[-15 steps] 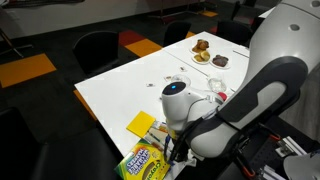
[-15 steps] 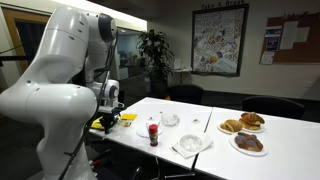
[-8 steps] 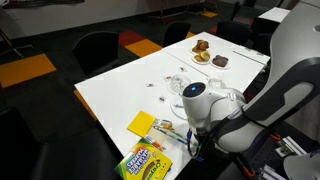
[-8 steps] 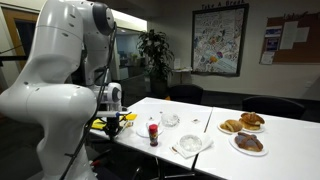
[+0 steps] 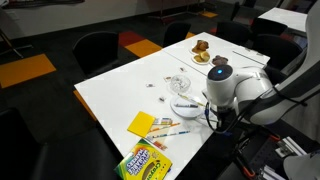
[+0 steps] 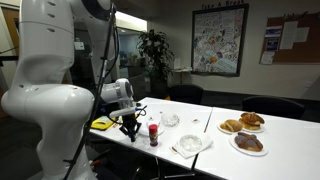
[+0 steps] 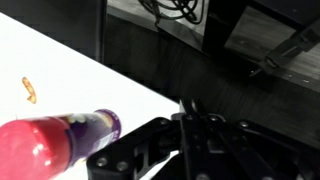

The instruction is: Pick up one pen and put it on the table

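Two or three pens (image 5: 166,128) lie loose on the white table (image 5: 120,90) beside a yellow notepad (image 5: 141,123). My gripper (image 6: 128,128) hangs just above the table's near edge (image 6: 205,128), left of a red-capped bottle (image 6: 153,133). In the wrist view the gripper (image 7: 188,106) is shut, its tips over the table edge (image 7: 60,70) and dark floor. A thin pale sliver shows at the tips; I cannot tell whether it is a pen. The bottle (image 7: 55,140) lies large at the lower left of that view.
A crayon box (image 5: 145,162) sits at the table's near corner. A glass bowl (image 5: 185,104), a white dish (image 6: 191,146) and plates of pastries (image 6: 243,126) fill the far half. A small orange scrap (image 7: 29,90) lies on the table. Chairs stand around it.
The arm has swung away from the crayon box and notepad toward the bottle and bowl. The jaws have stayed shut throughout.
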